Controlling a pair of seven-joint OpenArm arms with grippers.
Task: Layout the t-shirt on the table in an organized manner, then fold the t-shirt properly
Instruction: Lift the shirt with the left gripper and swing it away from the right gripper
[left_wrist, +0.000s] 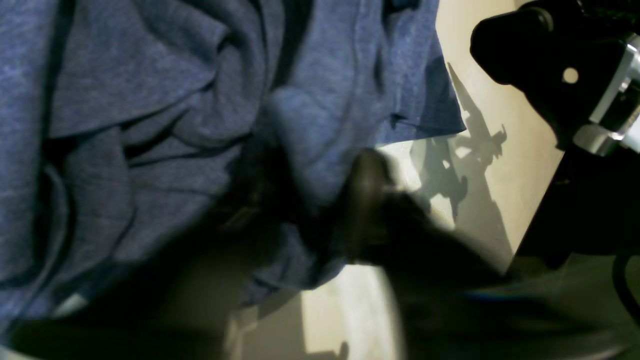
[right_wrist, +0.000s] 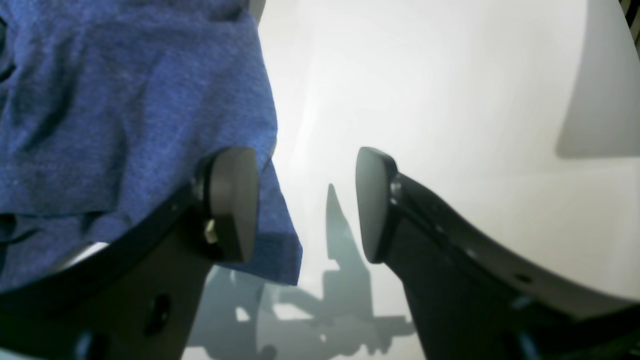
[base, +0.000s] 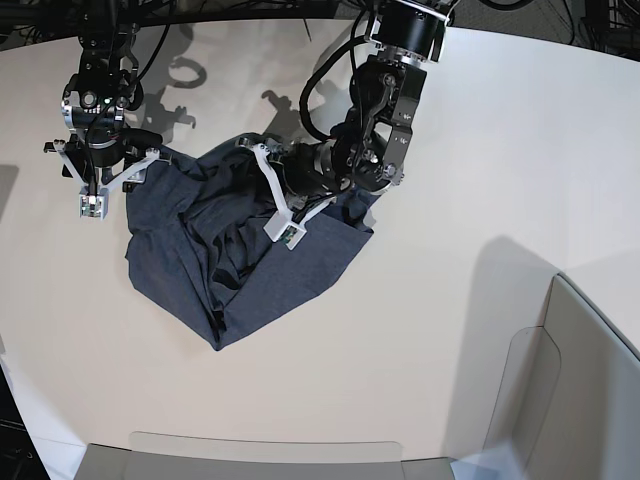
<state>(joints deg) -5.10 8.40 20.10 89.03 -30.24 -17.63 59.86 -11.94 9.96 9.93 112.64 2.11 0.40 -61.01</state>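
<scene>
t-shirt (base: 240, 250) crumpled on table (base: 480, 180), between both arms

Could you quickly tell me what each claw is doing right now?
Left claw: closing on the t-shirt.
Right claw: open, holding nothing.

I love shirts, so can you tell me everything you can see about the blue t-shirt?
The t-shirt is dark, heathered blue-grey, soft-looking cloth. It lies crumpled on the off-white table, bunched into deep folds in the middle, with one flatter corner pointing toward the front. No lettering shows. The left gripper is closing on the cloth. The right gripper is open at one edge, one finger over the cloth.
</scene>
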